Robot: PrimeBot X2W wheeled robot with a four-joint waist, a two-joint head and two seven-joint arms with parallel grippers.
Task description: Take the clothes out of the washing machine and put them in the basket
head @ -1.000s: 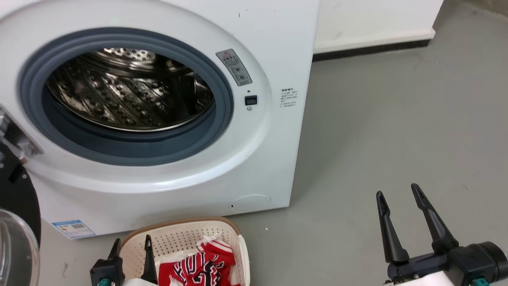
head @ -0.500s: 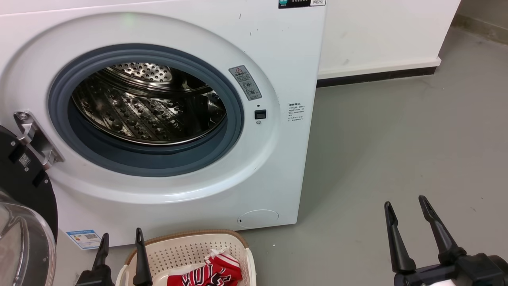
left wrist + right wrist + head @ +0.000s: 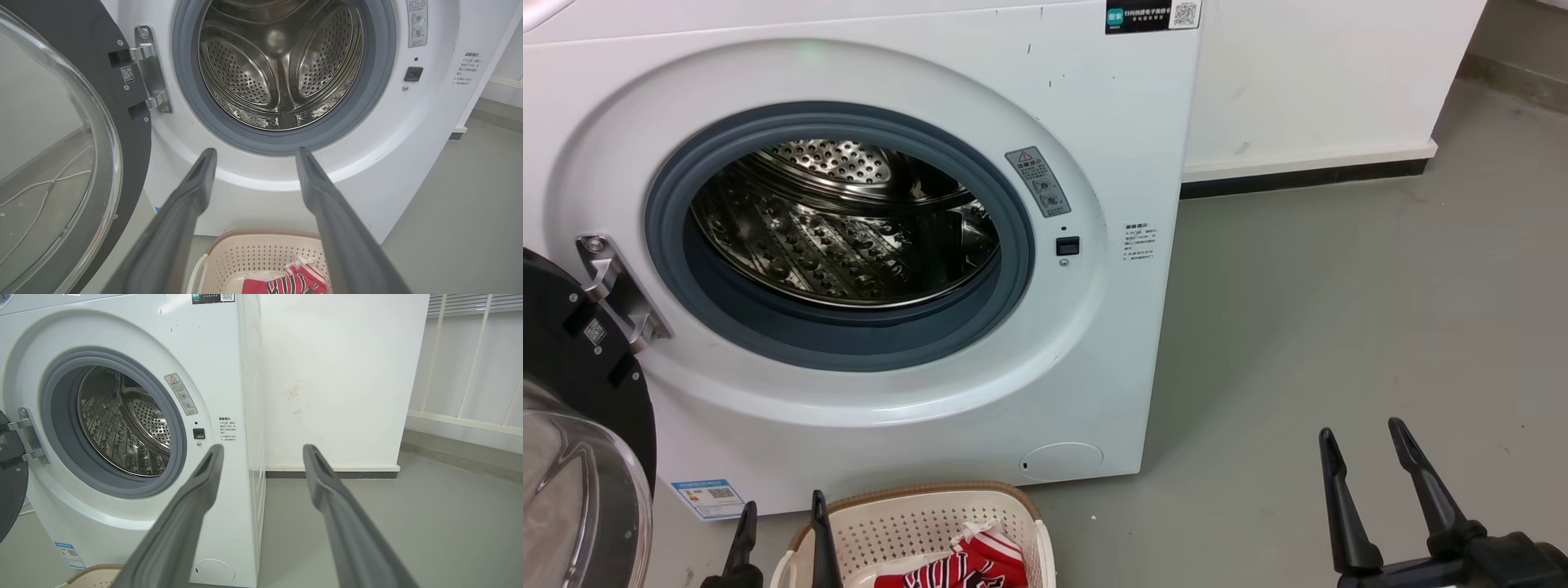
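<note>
The white washing machine [image 3: 1094, 122] stands with its door swung open to the left; its steel drum [image 3: 849, 229] looks bare inside, as it does in the left wrist view, drum [image 3: 278, 65]. Below it on the floor sits the cream basket [image 3: 915, 523] with the red clothes [image 3: 976, 563] lying inside, clothes [image 3: 292, 279]. My left gripper [image 3: 780, 510] is open and empty at the basket's left rim. Out to the right, over bare floor, my right gripper [image 3: 1364, 437] is open and empty as well.
The open black-framed glass door [image 3: 572, 457] hangs at the lower left, close to my left gripper. A white wall [image 3: 1323, 73] with a dark skirting runs behind the washer. Grey floor [image 3: 1339, 286] spreads to the right.
The head camera has tilted up, so the whole picture slid down and right. Both grippers sit lower in view, and less of the basket and clothes shows.
</note>
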